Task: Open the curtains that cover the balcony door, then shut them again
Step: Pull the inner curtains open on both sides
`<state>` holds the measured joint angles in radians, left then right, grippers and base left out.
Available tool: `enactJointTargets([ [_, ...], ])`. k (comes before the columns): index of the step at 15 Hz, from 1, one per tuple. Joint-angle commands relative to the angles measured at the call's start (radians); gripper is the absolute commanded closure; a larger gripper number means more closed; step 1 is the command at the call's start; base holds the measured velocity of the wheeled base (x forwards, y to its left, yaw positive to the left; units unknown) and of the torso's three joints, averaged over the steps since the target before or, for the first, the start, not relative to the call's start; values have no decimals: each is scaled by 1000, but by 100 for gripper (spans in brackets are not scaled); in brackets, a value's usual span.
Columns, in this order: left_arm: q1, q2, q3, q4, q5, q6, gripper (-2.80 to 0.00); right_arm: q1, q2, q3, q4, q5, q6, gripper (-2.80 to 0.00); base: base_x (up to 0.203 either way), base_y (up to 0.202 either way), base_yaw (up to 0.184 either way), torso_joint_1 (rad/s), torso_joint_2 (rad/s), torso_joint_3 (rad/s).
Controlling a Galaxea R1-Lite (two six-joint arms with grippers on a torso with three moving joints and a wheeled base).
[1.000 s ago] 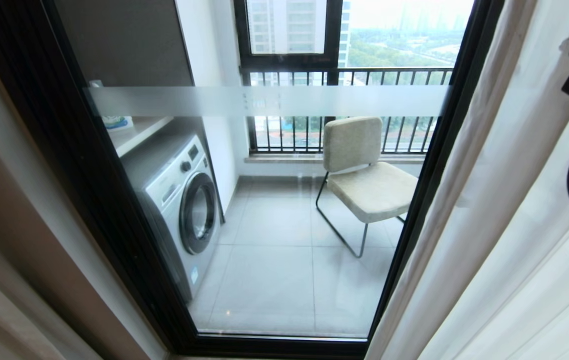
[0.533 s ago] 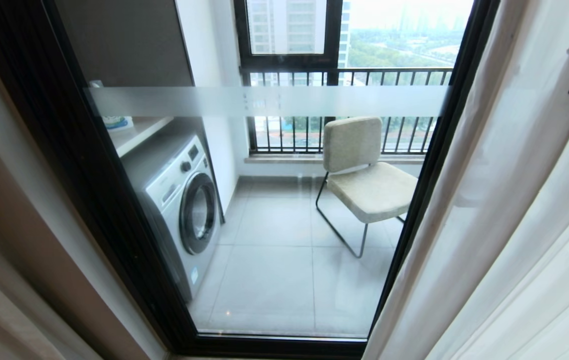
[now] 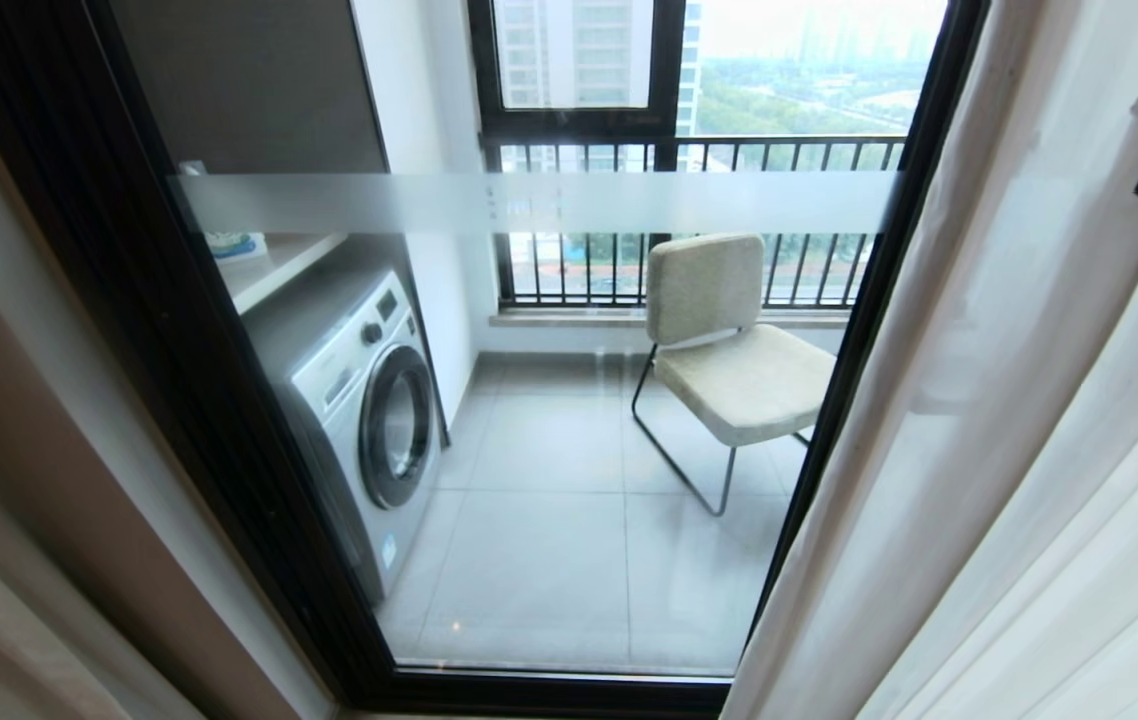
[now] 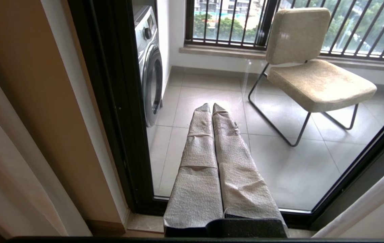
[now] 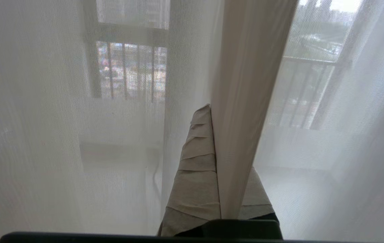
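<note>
On the far left there is a beige wall (image 3: 19, 420), and next to it stands the thick dark frame of the balcony door (image 3: 159, 330). The glass is bare here, so you can see right through it. That looks like the opening part of the job is mostly done.

Behind the glass sits a washing machine (image 3: 369, 420) under a shelf. A white frosted band (image 3: 529, 203) runs across the glass. Further along is a soft beige chair (image 3: 729, 350) on thin metal legs, and behind it a railing (image 3: 689, 150) with trees and tall buildings far off.

The left gripper (image 4: 211, 107) is down low in front of the glass. Its two wrapped fingers are pressed flat together with nothing between them. It just waits there, out of the way.

On the right hang the curtains (image 3: 1009, 420), bunched up in long folds so the door shows. They cover the right side of the door.

The right gripper (image 5: 209, 109) is up among those folds, and a bit of its arm shows at the right edge of the head view. Its fingers are squeezed on a cream fold of the curtains, with the thin see-through layer all around. It pinches the cloth so the arm can drag it sideways.
</note>
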<state>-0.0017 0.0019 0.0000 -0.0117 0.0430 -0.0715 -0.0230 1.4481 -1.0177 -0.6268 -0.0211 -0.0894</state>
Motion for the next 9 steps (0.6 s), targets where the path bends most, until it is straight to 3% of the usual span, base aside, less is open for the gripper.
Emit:
enactJointTargets([
  [1,0,0,0,-1,0,-1,0,0,6,1,-5,0,-1,0,0,0,0,0,0,0],
  [4,0,0,0,-2,0,-1,0,0,5,1,-5,-2,-1,0,-2,-88,3,2,4,0],
  [9,0,0,0,-1,0,-1,0,-9,3,2,-7,-3,-3,0,0,-190,3,3,3,1],
])
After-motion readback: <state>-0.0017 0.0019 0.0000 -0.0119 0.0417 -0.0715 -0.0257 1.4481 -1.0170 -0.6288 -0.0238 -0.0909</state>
